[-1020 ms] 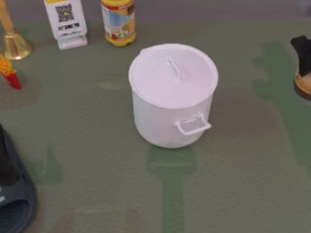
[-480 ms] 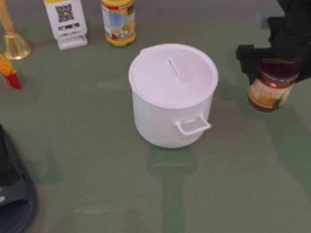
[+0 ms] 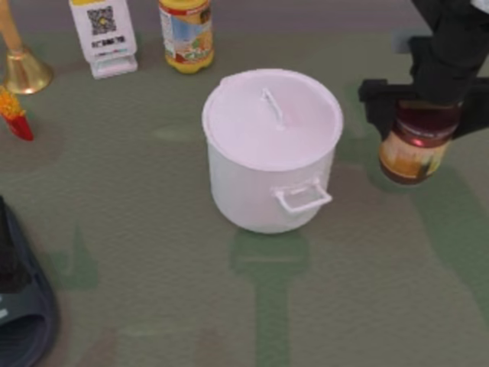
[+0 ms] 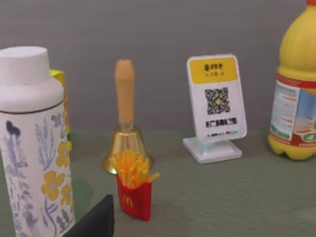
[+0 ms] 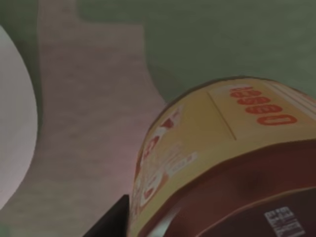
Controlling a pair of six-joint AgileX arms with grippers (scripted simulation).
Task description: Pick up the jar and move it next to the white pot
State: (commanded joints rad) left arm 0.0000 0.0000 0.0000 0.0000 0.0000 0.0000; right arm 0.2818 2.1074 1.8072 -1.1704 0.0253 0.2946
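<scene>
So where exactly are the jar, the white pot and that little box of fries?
jar (image 3: 412, 155), top view, on its tan-orange label, below the right gripper (image 3: 422, 107) holding it.
white pot (image 3: 272, 120), top view, on its flat lid.
box of fries (image 4: 133, 196), left wrist view, on the red carton.

Under my right claw (image 3: 419, 115) spreads a table (image 3: 153, 298) with a mottled top, dull green broken by brownish-grey patches. A darker green band runs from beneath the claw toward the table's near edge. Beyond my claw, along the far edge, stands a plain grey wall (image 4: 148, 29). The light is soft and even.
</scene>
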